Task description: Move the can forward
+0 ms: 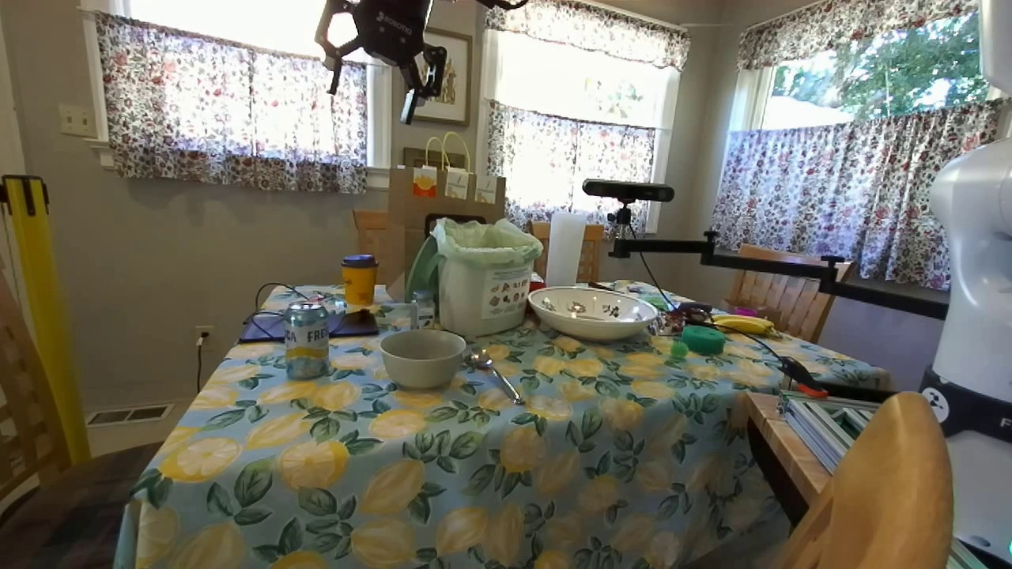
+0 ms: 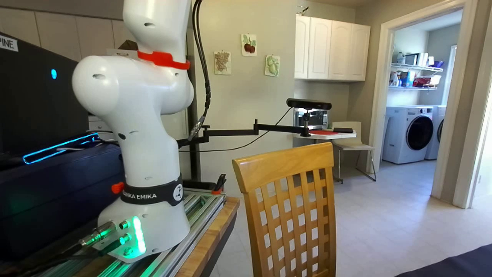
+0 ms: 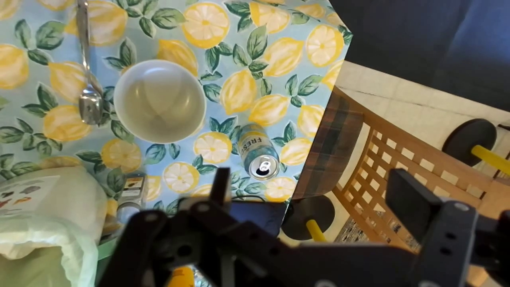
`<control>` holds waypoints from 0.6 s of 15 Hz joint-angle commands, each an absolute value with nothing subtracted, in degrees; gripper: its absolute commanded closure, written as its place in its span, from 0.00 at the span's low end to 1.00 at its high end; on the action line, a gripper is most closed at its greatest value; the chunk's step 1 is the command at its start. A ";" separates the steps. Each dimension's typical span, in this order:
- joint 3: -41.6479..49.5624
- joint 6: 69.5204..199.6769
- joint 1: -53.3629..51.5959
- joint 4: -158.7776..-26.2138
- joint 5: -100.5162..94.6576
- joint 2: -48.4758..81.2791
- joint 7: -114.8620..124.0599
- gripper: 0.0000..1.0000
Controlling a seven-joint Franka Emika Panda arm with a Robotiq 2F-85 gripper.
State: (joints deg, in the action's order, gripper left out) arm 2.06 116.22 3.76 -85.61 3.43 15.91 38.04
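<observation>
Wrist view gives us the can (image 3: pixel 258 149) standing on the worktop (image 3: pixel 215 111), its drinking hole open, near the edge. We see the grey bowl (image 3: pixel 160 101) near it, a gap between the two, and the spoon (image 3: pixel 85 63) lying on the bowl's other side. In an exterior view, we find the can upright in front of a dark flat object (image 1: pixel 265 328), with a yellow cup (image 1: pixel 360 282) and a lined white bin (image 1: pixel 466 296) farther back. We also see the fingers (image 1: pixel 409 107) there, released and spread apart, well above the can.
</observation>
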 commanded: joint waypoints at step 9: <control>4.09 122.14 2.61 -78.56 4.60 25.01 38.90 0.00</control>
State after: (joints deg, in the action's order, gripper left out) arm 2.90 121.34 3.09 -84.47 3.52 19.81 38.47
